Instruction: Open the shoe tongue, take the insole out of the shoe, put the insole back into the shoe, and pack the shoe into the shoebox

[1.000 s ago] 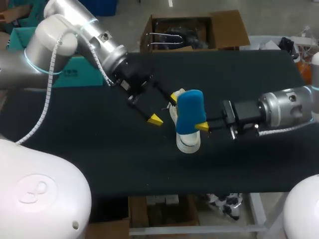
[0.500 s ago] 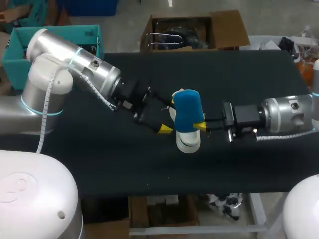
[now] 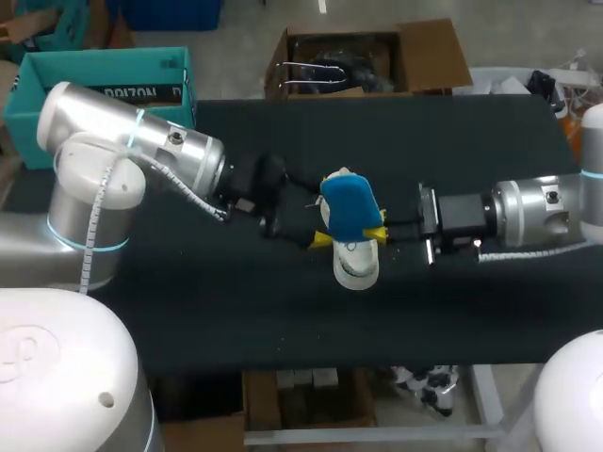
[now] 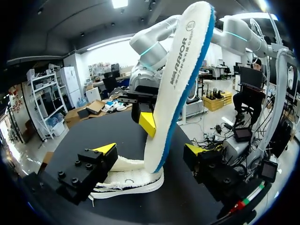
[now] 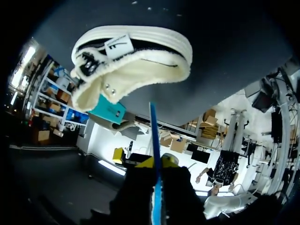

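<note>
A white low shoe [image 3: 358, 266] lies on the black table [image 3: 188, 320]. Above it, my right gripper [image 3: 379, 235] is shut on a blue-and-white insole [image 3: 347, 209] and holds it up on end. In the right wrist view the insole [image 5: 153, 136] shows edge-on between the shut fingers [image 5: 157, 164], with the shoe [image 5: 131, 51] ahead. My left gripper [image 3: 326, 211] is open and straddles the insole. In the left wrist view the insole [image 4: 176, 89] rises between its spread yellow tips [image 4: 150, 149], apart from both, with the shoe [image 4: 126, 180] under them.
An open cardboard box [image 3: 367, 56] stands just past the table's far edge. Bare black tabletop stretches along the front edge and the far right.
My left arm has swung right and lowered, so its open fingers now straddle the insole. The insole has tipped slightly to the left. The right arm has barely moved.
</note>
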`<state>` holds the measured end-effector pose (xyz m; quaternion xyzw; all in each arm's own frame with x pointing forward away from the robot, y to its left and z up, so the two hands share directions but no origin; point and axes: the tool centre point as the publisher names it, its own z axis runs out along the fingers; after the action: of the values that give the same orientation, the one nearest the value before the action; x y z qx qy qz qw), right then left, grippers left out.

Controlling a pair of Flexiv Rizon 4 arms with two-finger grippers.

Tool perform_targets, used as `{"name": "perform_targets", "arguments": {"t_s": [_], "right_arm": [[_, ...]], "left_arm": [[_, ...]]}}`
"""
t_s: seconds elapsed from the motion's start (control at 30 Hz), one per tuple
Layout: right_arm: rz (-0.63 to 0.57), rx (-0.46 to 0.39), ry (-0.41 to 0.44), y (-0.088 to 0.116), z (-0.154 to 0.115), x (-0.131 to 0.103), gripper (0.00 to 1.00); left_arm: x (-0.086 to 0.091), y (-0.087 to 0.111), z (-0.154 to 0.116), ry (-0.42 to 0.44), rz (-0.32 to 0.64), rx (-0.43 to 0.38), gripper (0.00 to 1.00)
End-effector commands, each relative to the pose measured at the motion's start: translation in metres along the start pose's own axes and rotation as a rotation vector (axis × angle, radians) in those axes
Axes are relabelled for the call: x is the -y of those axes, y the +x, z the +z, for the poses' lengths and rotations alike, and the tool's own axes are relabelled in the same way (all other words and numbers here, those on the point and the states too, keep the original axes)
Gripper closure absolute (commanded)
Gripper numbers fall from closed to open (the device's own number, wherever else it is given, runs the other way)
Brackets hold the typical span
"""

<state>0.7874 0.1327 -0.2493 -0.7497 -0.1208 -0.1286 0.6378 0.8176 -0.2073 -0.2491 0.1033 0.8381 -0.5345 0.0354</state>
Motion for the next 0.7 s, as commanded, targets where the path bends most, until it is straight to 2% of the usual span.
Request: {"name": "perform_targets", "arguments": {"t_s": [0.03,0.17,0.23,0.33,0.43,0.57,0.7], "right_arm": [[-0.041,-0.012,0.016,0.000,0.003,-0.014,1.00],[-0.090,-0.029,0.003,0.001,0.002,-0.021,1.00],[-0.090,-0.045,0.014,0.003,0.001,-0.026,1.00],[-0.092,-0.052,0.023,0.005,0.000,-0.032,1.00],[-0.094,-0.059,0.029,0.006,0.001,-0.034,1.00],[-0.096,-0.064,0.032,0.009,0.002,-0.035,1.00],[-0.102,-0.066,0.029,0.011,0.004,-0.035,1.00]], "left_arm": [[-0.005,-0.003,0.006,-0.017,0.015,-0.028,0.07],[-0.010,-0.008,0.009,-0.057,0.052,-0.043,0.12],[-0.013,-0.009,0.010,-0.072,0.064,-0.043,0.26],[-0.016,-0.012,0.011,-0.075,0.070,-0.044,0.37],[-0.021,-0.013,0.016,-0.080,0.074,-0.050,0.33],[-0.025,-0.012,0.024,-0.098,0.078,-0.068,0.31],[-0.029,-0.013,0.030,-0.108,0.080,-0.069,0.39]]}}
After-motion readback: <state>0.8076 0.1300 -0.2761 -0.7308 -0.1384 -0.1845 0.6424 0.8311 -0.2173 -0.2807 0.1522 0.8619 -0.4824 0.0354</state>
